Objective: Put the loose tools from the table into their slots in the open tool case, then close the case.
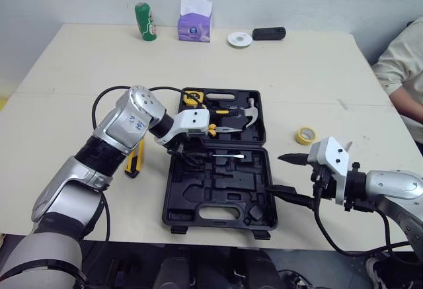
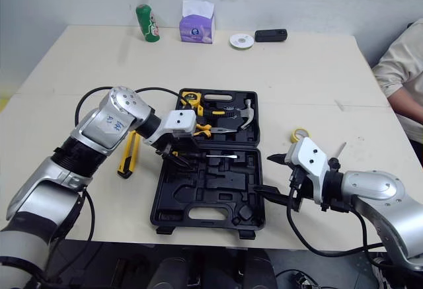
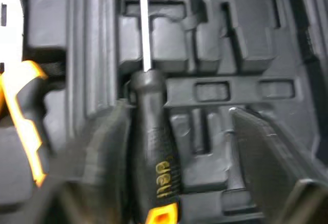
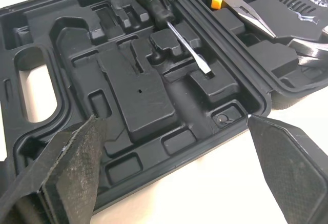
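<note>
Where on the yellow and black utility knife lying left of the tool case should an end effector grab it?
Across the middle of the yellow and black utility knife, coming straight down from above. It lies flat on the beige table, long and narrow, so closing on its two long sides looks surest.

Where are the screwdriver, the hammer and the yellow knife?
screwdriver [image 3: 151, 149], left wrist view, black handle.
hammer [image 1: 252, 112], left eye view, steel head.
knife [image 2: 123, 163], right eye view, yellow handle.
</note>
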Robot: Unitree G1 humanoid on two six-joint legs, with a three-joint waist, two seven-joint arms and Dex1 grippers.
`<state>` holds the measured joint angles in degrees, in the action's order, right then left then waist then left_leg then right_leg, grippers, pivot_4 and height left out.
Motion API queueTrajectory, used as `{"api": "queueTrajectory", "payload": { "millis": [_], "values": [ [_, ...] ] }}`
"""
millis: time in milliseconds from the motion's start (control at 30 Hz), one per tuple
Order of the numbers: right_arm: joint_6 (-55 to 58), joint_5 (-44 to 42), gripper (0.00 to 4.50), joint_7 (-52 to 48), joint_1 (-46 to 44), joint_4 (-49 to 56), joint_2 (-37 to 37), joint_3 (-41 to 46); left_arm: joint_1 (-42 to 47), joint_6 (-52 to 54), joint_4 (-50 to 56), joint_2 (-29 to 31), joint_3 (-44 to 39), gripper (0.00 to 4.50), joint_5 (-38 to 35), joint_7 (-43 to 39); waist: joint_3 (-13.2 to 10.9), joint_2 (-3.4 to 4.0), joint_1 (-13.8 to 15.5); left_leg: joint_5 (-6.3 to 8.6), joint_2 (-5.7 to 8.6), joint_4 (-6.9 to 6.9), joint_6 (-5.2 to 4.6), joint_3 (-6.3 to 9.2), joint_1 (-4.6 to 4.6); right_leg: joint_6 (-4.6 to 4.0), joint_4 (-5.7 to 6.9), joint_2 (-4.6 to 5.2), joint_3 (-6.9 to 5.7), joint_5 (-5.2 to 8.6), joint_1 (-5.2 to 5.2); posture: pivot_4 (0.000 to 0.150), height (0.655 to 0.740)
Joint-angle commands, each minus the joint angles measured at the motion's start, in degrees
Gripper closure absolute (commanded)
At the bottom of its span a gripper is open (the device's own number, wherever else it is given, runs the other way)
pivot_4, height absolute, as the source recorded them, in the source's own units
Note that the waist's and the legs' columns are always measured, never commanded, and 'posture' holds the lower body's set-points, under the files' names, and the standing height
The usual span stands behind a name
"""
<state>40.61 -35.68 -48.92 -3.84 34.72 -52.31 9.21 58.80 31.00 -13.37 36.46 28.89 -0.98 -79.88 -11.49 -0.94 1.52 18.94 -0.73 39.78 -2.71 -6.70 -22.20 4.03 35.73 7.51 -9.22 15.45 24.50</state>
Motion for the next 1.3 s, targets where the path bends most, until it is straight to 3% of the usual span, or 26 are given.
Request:
{"api": "queueTrajectory", "payload": {
  "millis": [33,100,233,333,600,933,1300],
  "values": [
    [0.06,-0.79,0.0,-0.06,-0.07,2.77,-0.67,0.99,-1.08,1.74,3.21,2.35,-8.89,0.03,-5.39,-0.26,0.0,0.0,-0.31,0.0,-0.01,0.01,0.0,0.0,0.0,0.0,0.01,0.02,0.02,0.0,0.01,0.15,0.7278],
    [0.13,-1.03,0.0,0.46,-0.49,2.89,-0.01,0.97,-2.3,3.76,4.59,3.38,-14.26,0.03,-9.8,-0.56,0.0,0.0,-0.51,0.01,-0.1,0.02,0.01,-0.01,0.0,-0.01,0.01,0.05,0.06,0.0,0.02,0.15,0.7278],
    [-0.09,-0.37,0.0,1.5,-1.12,2.45,1.01,-0.19,-6.68,-3.34,4.23,2.47,-20.01,0.03,-12.36,2.14,0.01,0.02,-0.24,0.01,-0.12,0.08,0.02,0.0,0.02,-0.01,0.05,0.06,0.06,0.0,0.0,0.15,0.7278],
    [0.32,-0.35,0.0,1.94,-2.05,2.67,1.71,-1.8,-13.94,-9.14,2.1,-2.41,-26.85,0.86,-18.19,3.73,0.02,0.04,-0.16,0.03,-0.07,0.16,-0.02,-0.01,0.04,0.0,0.07,0.07,0.07,-0.01,-0.06,0.15,0.7278],
    [0.86,-0.74,0.0,2.27,-3.38,2.84,2.38,-3.32,-19.88,-15.85,-1.7,-6.02,-24.52,4.48,-15.75,5.31,0.02,0.02,0.05,0.06,-0.01,0.22,-0.05,0.02,-0.01,0.04,0.08,0.03,0.02,-0.03,-0.07,0.15,0.7278],
    [0.67,-0.59,0.0,2.5,-4.49,2.31,2.96,-3.42,-17.24,-23.08,-11.57,-8.58,-20.79,4.48,-10.68,7.17,0.02,0.02,-0.14,0.08,-0.03,0.22,-0.08,-0.03,0.02,0.06,0.07,0.03,0.05,-0.06,-0.06,0.15,0.7278],
    [0.44,-0.21,0.0,2.79,-3.69,2.6,3.52,-3.95,-16.55,-25.88,-14.21,-9.1,-18.02,4.48,-7.79,6.74,0.03,0.02,-0.22,0.09,-0.02,0.23,-0.09,-0.04,0.02,0.07,0.07,0.05,0.06,-0.07,-0.07,0.15,0.7278]
  ]
}}
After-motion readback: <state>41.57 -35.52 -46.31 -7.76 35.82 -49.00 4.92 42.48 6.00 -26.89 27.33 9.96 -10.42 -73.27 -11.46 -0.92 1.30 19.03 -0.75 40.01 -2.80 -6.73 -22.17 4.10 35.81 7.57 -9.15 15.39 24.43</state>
